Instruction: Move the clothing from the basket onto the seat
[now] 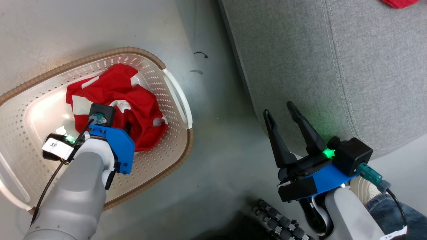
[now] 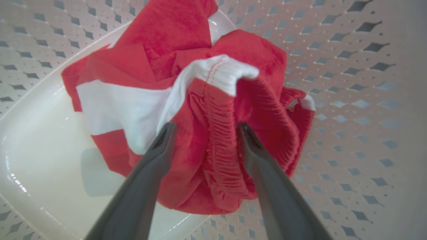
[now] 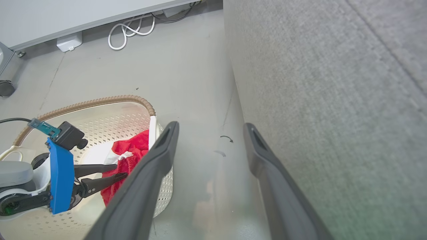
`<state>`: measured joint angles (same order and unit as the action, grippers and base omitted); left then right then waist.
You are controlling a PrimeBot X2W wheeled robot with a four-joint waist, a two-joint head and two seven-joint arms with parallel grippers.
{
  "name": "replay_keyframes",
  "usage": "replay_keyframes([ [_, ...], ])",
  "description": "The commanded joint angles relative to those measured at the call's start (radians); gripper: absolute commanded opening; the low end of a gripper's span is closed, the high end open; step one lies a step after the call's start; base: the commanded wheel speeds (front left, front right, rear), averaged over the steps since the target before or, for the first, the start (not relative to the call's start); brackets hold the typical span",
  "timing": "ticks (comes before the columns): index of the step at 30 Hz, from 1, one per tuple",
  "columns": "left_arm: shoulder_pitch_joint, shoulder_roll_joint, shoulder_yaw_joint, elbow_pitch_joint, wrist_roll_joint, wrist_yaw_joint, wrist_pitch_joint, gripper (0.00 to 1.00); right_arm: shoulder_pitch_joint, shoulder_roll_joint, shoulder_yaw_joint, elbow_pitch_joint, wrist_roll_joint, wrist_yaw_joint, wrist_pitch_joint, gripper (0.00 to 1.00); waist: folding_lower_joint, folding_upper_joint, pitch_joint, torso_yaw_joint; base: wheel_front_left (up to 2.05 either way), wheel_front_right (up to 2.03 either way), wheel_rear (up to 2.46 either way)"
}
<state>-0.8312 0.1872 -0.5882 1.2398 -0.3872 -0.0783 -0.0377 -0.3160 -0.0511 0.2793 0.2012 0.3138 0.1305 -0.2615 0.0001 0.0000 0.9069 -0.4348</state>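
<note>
The clothing (image 1: 113, 93) sits in the basket (image 1: 100, 55); left tool (image 2: 205, 128) open astride it; right tool (image 1: 279, 109) open, empty.

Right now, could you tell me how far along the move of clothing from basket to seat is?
Done: some red fabric lies on the seat, seemingly one piece moved. In hand: the open left gripper straddles a fold of the garment in the basket, not closed. Remaining: grasp, lift, carry to the seat. The right gripper is open, empty.
</note>
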Motion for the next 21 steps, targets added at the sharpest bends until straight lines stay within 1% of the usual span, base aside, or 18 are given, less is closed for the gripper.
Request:
replay_keyframes([
  [1,-0.019,0.002,0.001,0.005,-0.005,0.007,0.004,1.00,0.006,0.001,-0.001,-0.006,0.009,0.000,-0.005,1.00,-0.0001,0.0000,0.001,0.001,0.00,0.00,0.00],
  [2,-0.021,0.001,0.000,0.007,-0.006,0.008,0.006,1.00,0.006,0.001,-0.001,-0.006,0.008,0.000,-0.005,1.00,-0.0001,0.0000,0.002,0.002,0.00,0.00,0.00],
  [3,-0.022,0.000,0.001,0.008,-0.009,0.007,0.006,0.88,0.006,0.001,0.000,-0.007,0.008,0.000,-0.005,1.00,-0.0001,0.0000,0.002,0.002,0.00,0.00,0.00],
  [4,-0.023,0.000,0.000,0.010,-0.010,0.006,0.008,0.60,0.006,0.001,0.000,-0.008,0.008,0.000,-0.005,1.00,-0.0001,0.0000,0.003,0.003,0.00,0.00,0.00],
  [5,-0.024,0.000,-0.001,0.011,-0.011,0.004,0.005,0.49,0.006,0.001,0.000,-0.009,0.009,0.000,-0.005,1.00,-0.0001,0.0000,0.003,0.003,0.00,0.00,0.00],
  [6,-0.027,0.000,-0.003,0.011,-0.012,0.002,0.000,0.01,0.005,0.001,0.000,-0.009,0.009,0.000,-0.005,1.00,-0.0001,0.0000,0.004,0.003,0.00,0.00,0.00],
  [8,-0.026,-0.004,-0.007,0.015,-0.018,-0.009,0.009,0.00,0.002,0.001,0.000,-0.008,0.010,0.000,-0.005,1.00,-0.0001,0.0000,0.004,0.004,0.00,0.00,0.00],
  [15,-0.030,0.000,-0.012,0.021,-0.028,-0.017,0.012,0.00,-0.016,0.001,0.015,0.003,0.018,0.000,-0.005,1.00,-0.0001,0.0000,-0.003,0.001,0.00,0.00,0.00],
  [21,-0.034,0.002,-0.009,0.021,-0.042,-0.019,-0.020,0.00,-0.048,0.001,0.032,0.016,0.018,0.000,-0.005,1.00,-0.0001,0.0000,-0.026,-0.007,0.00,0.00,0.00],
])
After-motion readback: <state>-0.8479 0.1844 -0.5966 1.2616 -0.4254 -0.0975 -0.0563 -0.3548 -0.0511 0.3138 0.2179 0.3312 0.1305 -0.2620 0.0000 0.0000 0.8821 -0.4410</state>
